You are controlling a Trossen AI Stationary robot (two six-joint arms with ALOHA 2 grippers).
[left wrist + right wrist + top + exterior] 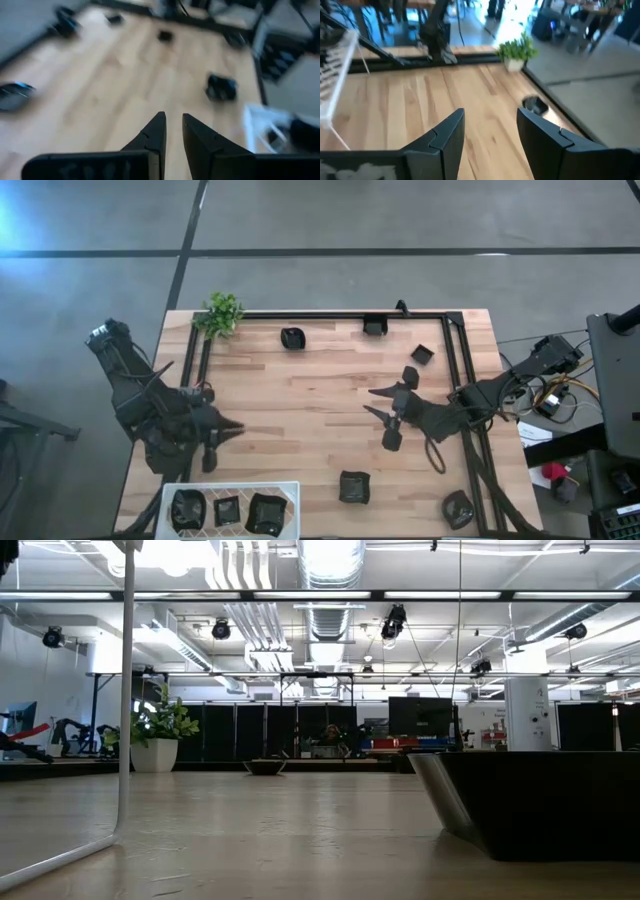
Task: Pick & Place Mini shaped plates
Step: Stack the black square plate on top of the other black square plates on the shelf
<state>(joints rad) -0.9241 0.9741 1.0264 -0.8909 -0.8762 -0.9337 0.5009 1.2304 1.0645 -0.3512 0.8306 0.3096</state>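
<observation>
High view shows 3 small shiny black plates (pixel 227 511) sitting in the white wire tray (pixel 290 488) at the table's near edge, and more black plates (pixel 353 486) spread over the wooden table (pixel 300 410). Only the wrist views show the claws well: left gripper (pixel 172 131) is open just a crack, right gripper (pixel 489 131) is about half open, both holding nothing. Low view shows 1 plate (pixel 540 802) up close.

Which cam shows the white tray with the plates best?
High view: the white tray shows whole, three mini shaped plates inside. Left wrist view catches only a blurred corner; right wrist view, its edge. The low view shows only its thin white rim.
</observation>
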